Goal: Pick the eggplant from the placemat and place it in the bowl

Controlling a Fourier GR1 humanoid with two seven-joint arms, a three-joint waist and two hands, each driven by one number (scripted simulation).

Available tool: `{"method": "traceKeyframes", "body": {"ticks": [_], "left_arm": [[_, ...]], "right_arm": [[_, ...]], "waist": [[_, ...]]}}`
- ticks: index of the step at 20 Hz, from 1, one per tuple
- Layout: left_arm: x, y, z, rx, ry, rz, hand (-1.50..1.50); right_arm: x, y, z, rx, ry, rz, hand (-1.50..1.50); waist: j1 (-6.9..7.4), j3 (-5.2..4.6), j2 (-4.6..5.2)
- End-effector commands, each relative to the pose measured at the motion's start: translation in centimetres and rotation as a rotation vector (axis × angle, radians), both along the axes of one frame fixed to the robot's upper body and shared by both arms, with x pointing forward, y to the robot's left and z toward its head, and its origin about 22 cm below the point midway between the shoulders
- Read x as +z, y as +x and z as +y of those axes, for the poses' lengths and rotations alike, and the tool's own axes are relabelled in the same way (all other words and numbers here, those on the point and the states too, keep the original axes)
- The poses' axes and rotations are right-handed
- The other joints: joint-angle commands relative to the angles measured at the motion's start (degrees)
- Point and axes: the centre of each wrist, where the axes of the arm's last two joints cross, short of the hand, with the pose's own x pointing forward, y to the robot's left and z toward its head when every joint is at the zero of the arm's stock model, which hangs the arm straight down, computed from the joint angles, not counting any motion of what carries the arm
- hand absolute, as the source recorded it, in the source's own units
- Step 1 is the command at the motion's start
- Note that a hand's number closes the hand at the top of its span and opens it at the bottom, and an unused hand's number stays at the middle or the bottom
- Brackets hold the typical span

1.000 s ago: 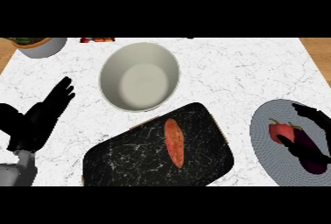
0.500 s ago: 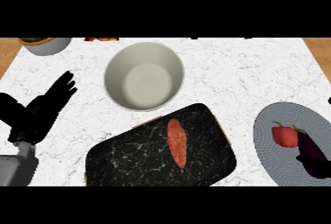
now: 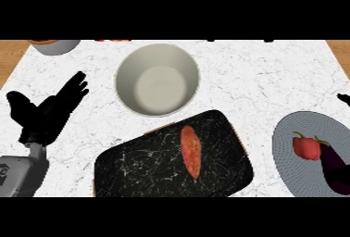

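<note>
worktop [image 3: 273,74]: white marble | bowl [image 3: 157,78]: smooth, oval | placemat [image 3: 171,162]: grey, woven | eggplant [image 3: 335,166]: glossy, on grey placemat [image 3: 290,157] | left hand [image 3: 48,111]: fingers spread, released | right hand [image 3: 344,98]: only a tip visible, cannot tell

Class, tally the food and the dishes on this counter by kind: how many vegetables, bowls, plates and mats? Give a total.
Vegetables: 3 – orange one on the cutting board, red pepper and eggplant on the placemat.
Bowls: 1 – large bowl.
Plates: 0.
Mats: 1 – grey placemat.
Total: 5
</note>
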Motion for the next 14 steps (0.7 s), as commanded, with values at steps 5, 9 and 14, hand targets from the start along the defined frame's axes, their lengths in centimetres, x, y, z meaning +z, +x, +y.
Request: {"method": "traceKeyframes", "body": {"ticks": [5, 9, 14], "left_arm": [[-3.3, -0.6, -1.0, -0.016, -0.004, -0.001, 0.00], [-1.2, 0.5, -0.7, -0.004, -0.010, 0.003, 0.00], [-1.2, -1.2, 2.6, 0.000, -0.003, 0.021, 0.00]], "right_arm": [[1.5, 3.3, 4.5, -0.019, -0.111, 0.240, -1.50], [1.5, 3.8, 6.0, -0.030, -0.146, 0.315, -1.50], [1.5, 4.9, 3.4, -0.081, -0.168, 0.393, -1.50]], "waist": [[0.40, 0.09, 0.13], [-0.35, 0.14, -0.10], [-0.29, 0.16, -0.18]]}}
